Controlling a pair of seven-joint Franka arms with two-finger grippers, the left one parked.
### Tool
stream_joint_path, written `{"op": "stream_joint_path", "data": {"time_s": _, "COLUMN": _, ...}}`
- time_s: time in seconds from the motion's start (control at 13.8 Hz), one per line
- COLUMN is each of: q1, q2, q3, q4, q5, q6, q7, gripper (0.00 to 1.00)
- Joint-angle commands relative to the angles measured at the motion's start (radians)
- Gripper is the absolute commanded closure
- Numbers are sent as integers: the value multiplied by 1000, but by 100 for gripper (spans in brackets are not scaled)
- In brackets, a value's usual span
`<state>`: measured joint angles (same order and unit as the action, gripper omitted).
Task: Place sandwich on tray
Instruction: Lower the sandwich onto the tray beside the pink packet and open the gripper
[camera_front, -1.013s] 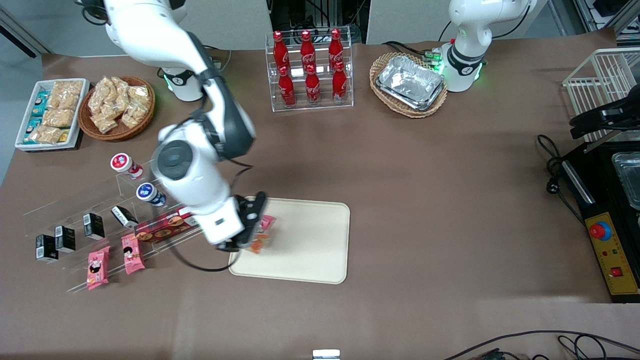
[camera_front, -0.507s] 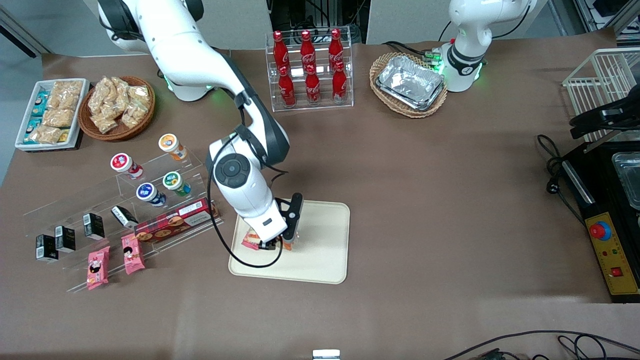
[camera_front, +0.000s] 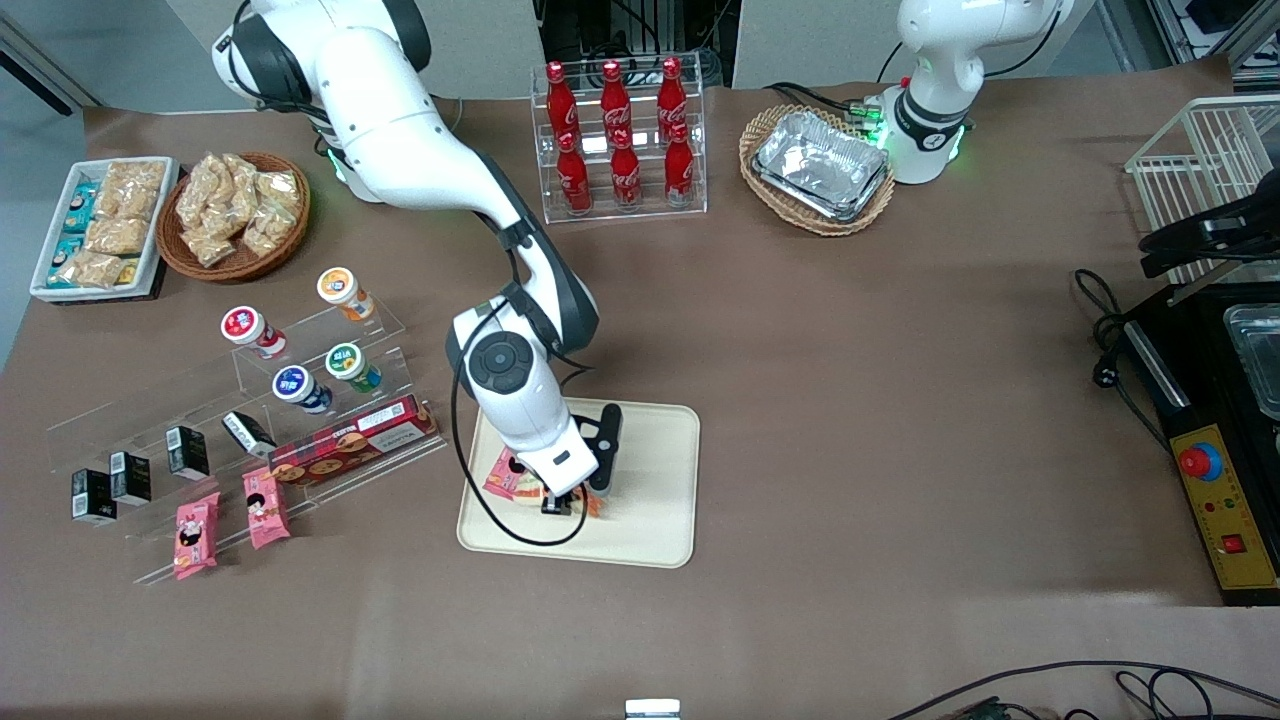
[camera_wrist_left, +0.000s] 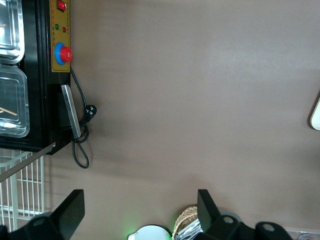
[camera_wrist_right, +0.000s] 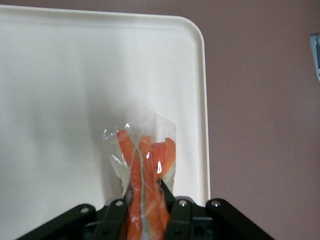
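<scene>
The sandwich (camera_front: 508, 480), in clear wrap with orange-red filling, is clamped between the fingers of my right gripper (camera_front: 566, 501). The gripper is low over the cream-beige tray (camera_front: 650, 480), over the half that lies toward the working arm's end. In the right wrist view the sandwich (camera_wrist_right: 145, 159) sticks out from between the shut fingers (camera_wrist_right: 114, 216) of the gripper (camera_wrist_right: 147, 214), with the tray (camera_wrist_right: 60, 75) close beneath and its rounded corner nearby. I cannot tell whether the sandwich touches the tray.
A clear stepped rack (camera_front: 330, 440) with cups, small boxes and pink snack packets (camera_front: 196, 533) stands beside the tray toward the working arm's end. A cola bottle rack (camera_front: 618, 140) and a wicker basket of foil trays (camera_front: 818, 168) stand farther from the camera.
The gripper with the sandwich has moved from the tray's edge by the rack to farther in over the tray and lower. The arm no longer covers the rack's cups.
</scene>
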<state>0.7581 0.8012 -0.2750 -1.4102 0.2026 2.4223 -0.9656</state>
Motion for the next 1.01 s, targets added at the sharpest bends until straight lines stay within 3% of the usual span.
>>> {"op": "stream_joint_path", "data": {"time_s": 0.0, "q1": 3, "q2": 102, "q3": -4, "q4": 122, "q5": -12, "q6": 44, "q7": -4, "gripper": 94}}
{"op": "stream_joint_path", "data": {"time_s": 0.22, "q1": 3, "q2": 128, "q3": -3, "q4": 129, "q5": -12, "q6": 98, "q7": -7, "gripper": 94}}
{"op": "stream_joint_path", "data": {"time_s": 0.29, "q1": 4, "q2": 133, "q3": -3, "q4": 129, "q5": -11, "q6": 107, "q7": -5, "gripper": 83}}
{"op": "stream_joint_path", "data": {"time_s": 0.36, "q1": 4, "q2": 133, "q3": -1, "q4": 129, "q5": -8, "q6": 110, "q7": 5, "gripper": 10}}
{"op": "stream_joint_path", "data": {"time_s": 0.43, "q1": 1, "q2": 131, "q3": 20, "q4": 129, "q5": -8, "q6": 110, "q7": 8, "gripper": 0}}
{"op": "stream_joint_path", "data": {"time_s": 0.94, "q1": -11, "q2": 116, "q3": 37, "q4": 128, "q5": 6, "q6": 92, "q7": 8, "gripper": 0}}
